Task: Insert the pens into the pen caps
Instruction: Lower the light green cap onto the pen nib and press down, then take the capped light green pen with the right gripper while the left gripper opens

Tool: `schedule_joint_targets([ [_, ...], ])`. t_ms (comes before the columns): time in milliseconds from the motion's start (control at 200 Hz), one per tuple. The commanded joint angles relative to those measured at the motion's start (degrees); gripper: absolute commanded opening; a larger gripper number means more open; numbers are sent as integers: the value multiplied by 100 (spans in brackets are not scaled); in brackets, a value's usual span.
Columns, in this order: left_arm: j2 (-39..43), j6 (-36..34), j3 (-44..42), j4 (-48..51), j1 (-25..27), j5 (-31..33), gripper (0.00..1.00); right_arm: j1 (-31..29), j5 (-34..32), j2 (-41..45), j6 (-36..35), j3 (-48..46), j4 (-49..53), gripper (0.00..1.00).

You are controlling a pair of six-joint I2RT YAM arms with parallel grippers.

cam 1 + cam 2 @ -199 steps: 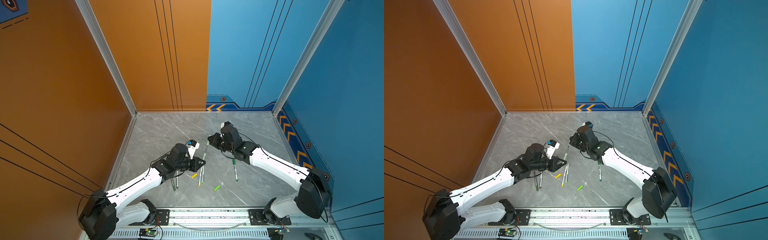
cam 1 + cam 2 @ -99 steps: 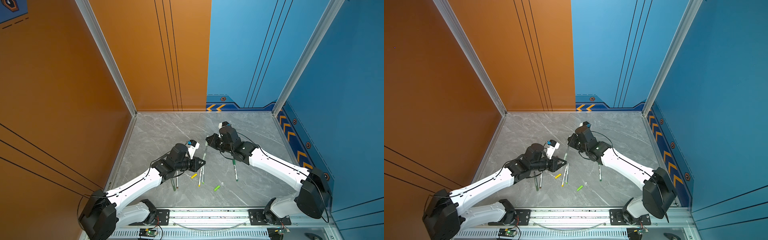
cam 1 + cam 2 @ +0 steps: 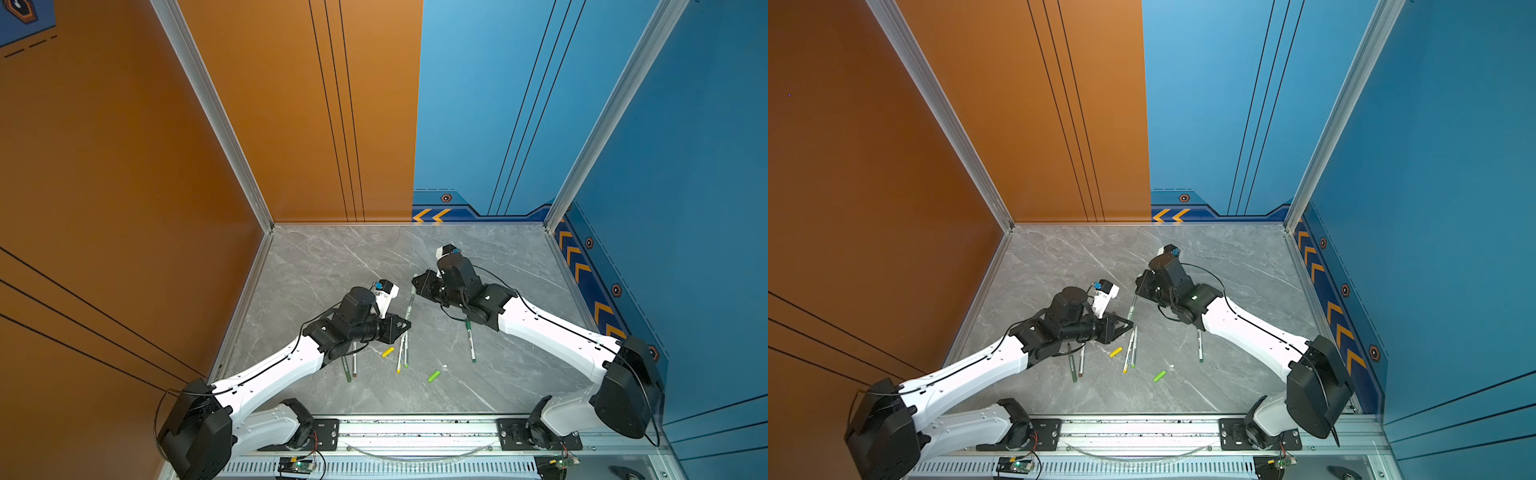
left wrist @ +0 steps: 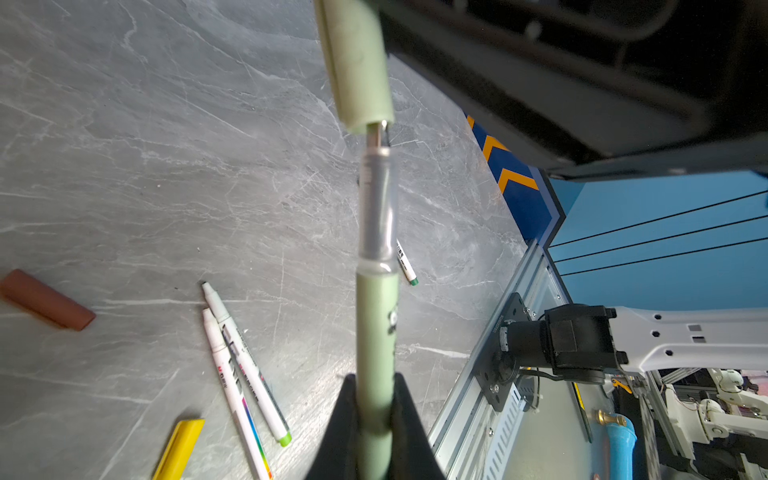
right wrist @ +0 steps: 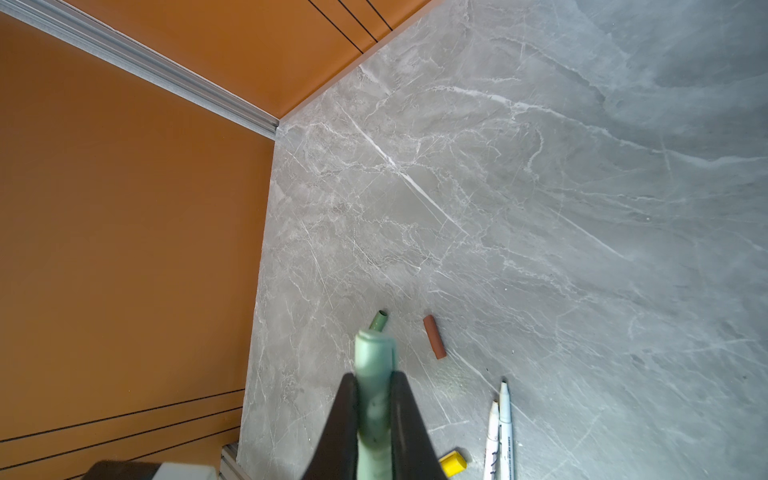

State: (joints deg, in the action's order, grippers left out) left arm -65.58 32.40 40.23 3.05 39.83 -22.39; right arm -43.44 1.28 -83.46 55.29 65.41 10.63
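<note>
Two grippers meet just beyond the yellow cap point(image 3: 387, 352) in both top views. Your left gripper point(image 3: 408, 323) is clenched on the pale sage pen point(image 3: 409, 308), which points toward your right gripper point(image 3: 415, 284). That one is clenched too, though what it grasps is too small to tell from up there. Just beside the yellow cap you have the yellow-ended pen point(image 3: 400, 355) and the lime-ended pen point(image 3: 406, 349), side by side on the grey bench point(image 3: 332, 266). The lime cap point(image 3: 434, 376) lies near the yellow cap, toward the rail point(image 3: 415, 430). The green-ended pen point(image 3: 471, 345) lies well apart from it, by the right arm point(image 3: 552, 332). The dark olive pen point(image 3: 346, 368) and brown-ended pen point(image 3: 354, 363) lie on its other side, partly under the left arm point(image 3: 274, 370).

From the left wrist, you see the left gripper point(image 4: 374, 384) grasping the pale sage pen point(image 4: 376, 324) by its barrel, clear of the bench. The pen's tip sits just inside the mouth of the pale green cap point(image 4: 357, 62), with the clear grip section showing between them. The yellow cap point(image 4: 178, 449) lies just beside the yellow-ended pen point(image 4: 235, 395) and lime-ended pen point(image 4: 252, 374). The brown cap point(image 4: 45, 299) lies well apart from it.

From the right wrist, your right gripper point(image 5: 374, 380) is clamped on the pale green cap point(image 5: 374, 365). The yellow cap point(image 5: 453, 462) lies close by the gripper. The brown cap point(image 5: 434, 336) and dark green cap point(image 5: 379, 321) lie farther from it, near each other but apart.
</note>
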Motion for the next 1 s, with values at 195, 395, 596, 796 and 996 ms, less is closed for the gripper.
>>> schedule_joint_targets([
  [195, 244, -50, 103, -77, 42, 370, 0, -181, -75, 346, 6, -185, 200, 8],
  [395, 224, -50, 157, -222, 42, 519, 0, -303, 49, 298, 87, -245, 185, 8],
  [596, 228, -150, 246, -605, 50, 875, 0, -482, 227, 118, 194, -359, 173, 8],
  [796, 244, -457, 279, -1661, 55, 1145, 0, -700, 420, -97, 272, -493, 136, 6],
  [996, 9, -1079, 776, -2063, 54, 1182, 0, -860, 612, -315, 290, -485, 127, 3],
])
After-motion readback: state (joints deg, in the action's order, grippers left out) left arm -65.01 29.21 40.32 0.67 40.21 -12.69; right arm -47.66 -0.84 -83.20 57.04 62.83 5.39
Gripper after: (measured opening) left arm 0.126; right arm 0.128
